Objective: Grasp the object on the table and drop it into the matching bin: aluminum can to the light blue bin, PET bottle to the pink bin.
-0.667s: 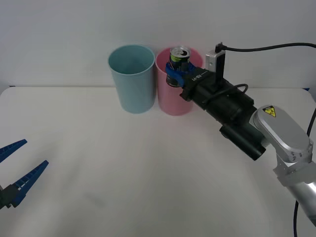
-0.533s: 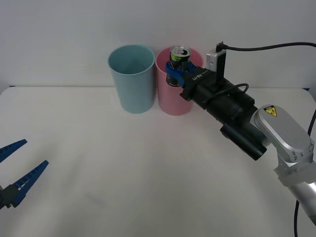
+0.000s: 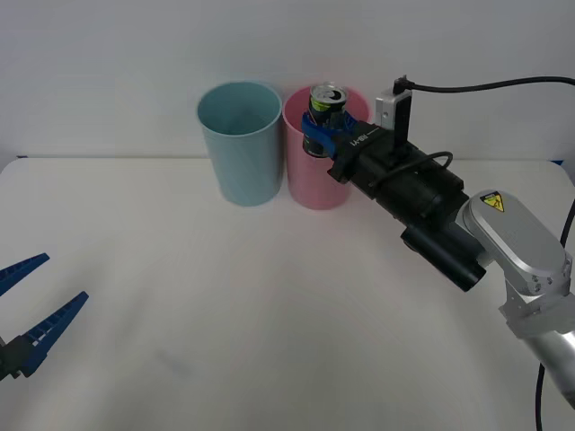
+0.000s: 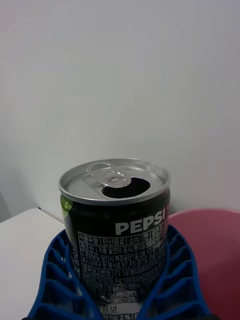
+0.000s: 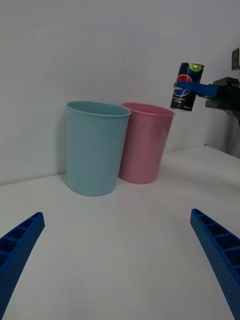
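So we've got the aluminum can (image 3: 327, 106) pinched in the right gripper (image 3: 320, 133), lifted clear of the table (image 3: 269, 296) and hanging by the pink bin (image 3: 316, 175) near the far edge. Grabbing looks done; what's left is shifting over to the light blue bin (image 3: 241, 148) just beside it and letting go. Can's smooth metal with a shiny silver lid, bins are plain tapered plastic. The left gripper (image 3: 34, 310) sits spread open at the near left corner.
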Motion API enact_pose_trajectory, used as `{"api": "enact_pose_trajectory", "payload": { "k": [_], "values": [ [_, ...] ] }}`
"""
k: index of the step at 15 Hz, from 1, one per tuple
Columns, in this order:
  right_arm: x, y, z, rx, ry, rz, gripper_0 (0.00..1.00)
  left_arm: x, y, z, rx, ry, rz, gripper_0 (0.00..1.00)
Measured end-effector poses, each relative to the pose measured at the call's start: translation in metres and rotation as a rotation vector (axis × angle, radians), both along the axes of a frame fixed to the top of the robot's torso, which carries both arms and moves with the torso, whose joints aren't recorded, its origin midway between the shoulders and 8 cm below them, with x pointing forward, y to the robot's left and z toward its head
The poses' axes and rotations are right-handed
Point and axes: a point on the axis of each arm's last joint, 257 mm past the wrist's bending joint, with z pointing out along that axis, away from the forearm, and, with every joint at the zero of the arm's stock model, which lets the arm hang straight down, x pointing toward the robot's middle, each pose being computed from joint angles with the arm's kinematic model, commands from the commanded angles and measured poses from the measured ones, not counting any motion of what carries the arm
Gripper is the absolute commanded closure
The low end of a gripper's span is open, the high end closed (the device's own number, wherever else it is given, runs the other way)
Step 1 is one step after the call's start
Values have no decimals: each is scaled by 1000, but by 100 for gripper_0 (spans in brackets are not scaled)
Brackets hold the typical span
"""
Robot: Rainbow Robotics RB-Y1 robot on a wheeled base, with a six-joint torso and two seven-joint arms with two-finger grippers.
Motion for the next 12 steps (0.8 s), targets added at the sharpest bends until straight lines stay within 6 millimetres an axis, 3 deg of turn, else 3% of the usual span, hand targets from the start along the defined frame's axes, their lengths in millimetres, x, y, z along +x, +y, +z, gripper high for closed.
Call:
{"api": "enact_pose_trajectory", "payload": {
  "k": [3,5,12],
  "values": [
    [0,1,1,-1,-3,2,100,0,0,0,0,0,0,0],
    [1,6,13,0,-22,12,100,0,0,0,0,0,0,0],
    [20,61,47,-44,-47,104,100,0,0,0,0,0,0,0]
  ]
}}
